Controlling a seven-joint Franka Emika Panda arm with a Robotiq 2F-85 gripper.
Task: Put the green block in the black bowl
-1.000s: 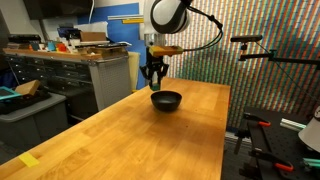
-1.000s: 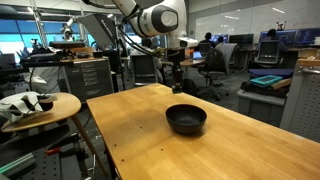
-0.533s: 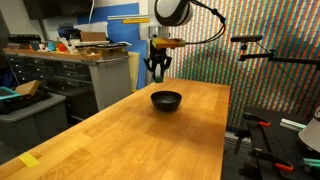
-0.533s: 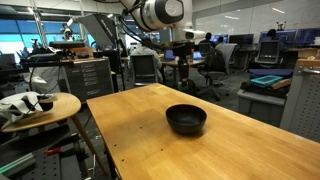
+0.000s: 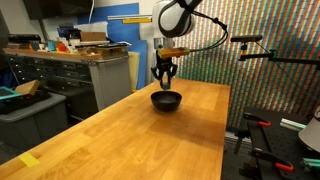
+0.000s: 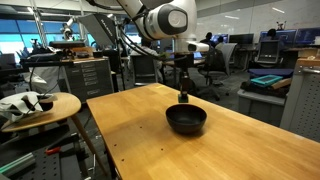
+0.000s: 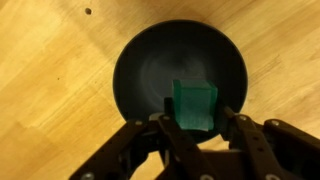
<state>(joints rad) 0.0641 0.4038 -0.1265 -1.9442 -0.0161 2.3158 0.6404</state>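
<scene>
Green block [image 7: 194,107] hangs pinched in the claw [image 7: 198,120] above the black bowl [image 7: 150,70].

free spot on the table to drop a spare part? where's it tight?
The table is bare wood from the black bowl to its near edge in both exterior views. It is tight only at the bowl, where the gripper hangs over it holding the green block.

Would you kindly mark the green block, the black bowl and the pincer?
green block [image 7: 194,101]: wrist view, its upper face.
black bowl [image 6: 186,125]: an exterior view, its outer wall.
pincer [image 7: 197,123]: wrist view, midway between fingertips.
</scene>
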